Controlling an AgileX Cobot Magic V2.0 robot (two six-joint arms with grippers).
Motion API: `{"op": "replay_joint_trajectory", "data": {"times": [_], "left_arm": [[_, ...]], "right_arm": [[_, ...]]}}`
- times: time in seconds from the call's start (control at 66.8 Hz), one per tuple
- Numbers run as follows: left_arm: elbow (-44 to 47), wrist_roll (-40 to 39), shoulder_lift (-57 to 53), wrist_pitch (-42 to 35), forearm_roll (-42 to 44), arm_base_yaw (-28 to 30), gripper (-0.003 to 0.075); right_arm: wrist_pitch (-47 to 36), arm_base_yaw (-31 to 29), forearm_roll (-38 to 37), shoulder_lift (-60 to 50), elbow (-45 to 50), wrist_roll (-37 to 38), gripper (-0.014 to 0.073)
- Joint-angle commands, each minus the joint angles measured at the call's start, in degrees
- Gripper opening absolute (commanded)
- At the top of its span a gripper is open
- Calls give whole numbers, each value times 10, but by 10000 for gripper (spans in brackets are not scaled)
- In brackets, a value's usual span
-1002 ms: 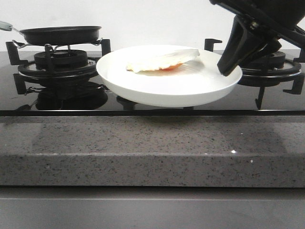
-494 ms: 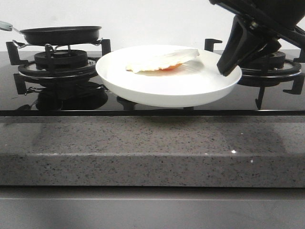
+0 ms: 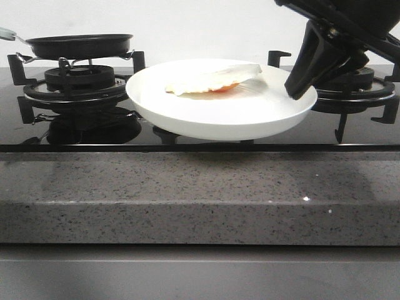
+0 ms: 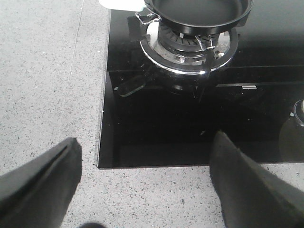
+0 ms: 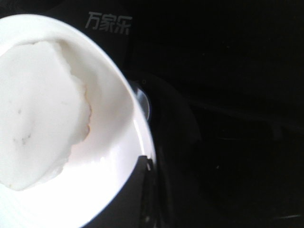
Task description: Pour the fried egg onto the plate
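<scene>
The fried egg (image 3: pixel 212 80), white and folded with an orange-red patch showing under its edge, lies on the back part of the white plate (image 3: pixel 219 128). The plate sits level over the black glass hob between the two burners. My right gripper (image 3: pixel 297 91) is shut on the plate's right rim. In the right wrist view the egg (image 5: pixel 38 109) fills much of the plate (image 5: pixel 111 156), and the gripper (image 5: pixel 146 164) clamps the rim. My left gripper (image 4: pixel 146 142) is open and holds nothing, hovering over the speckled counter in front of the hob's left corner.
A black frying pan (image 3: pixel 80 45) rests on the left burner (image 3: pixel 75 84), and in the left wrist view the pan (image 4: pixel 199 9) has nothing in it. The right burner (image 3: pixel 359 87) lies behind my right arm. A grey granite counter edge (image 3: pixel 200 200) runs along the front.
</scene>
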Motion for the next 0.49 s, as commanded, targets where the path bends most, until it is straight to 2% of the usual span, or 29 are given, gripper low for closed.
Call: {"op": "replay_joint_trajectory", "data": {"times": [0.0,0.224,0.479], "left_arm": [[-15,-6,-3,-42,-4,-5,543],[-15,-6,-3,-42,-4,-5,543],[-15,-6,-3,-42,-4,-5,543]], "right_arm": [[-24,-1,23,-21,-16,0,-67],[6,-1,25,-21,-56,-5,-67],[72,-2,3,25,-214,-13,-67]]}}
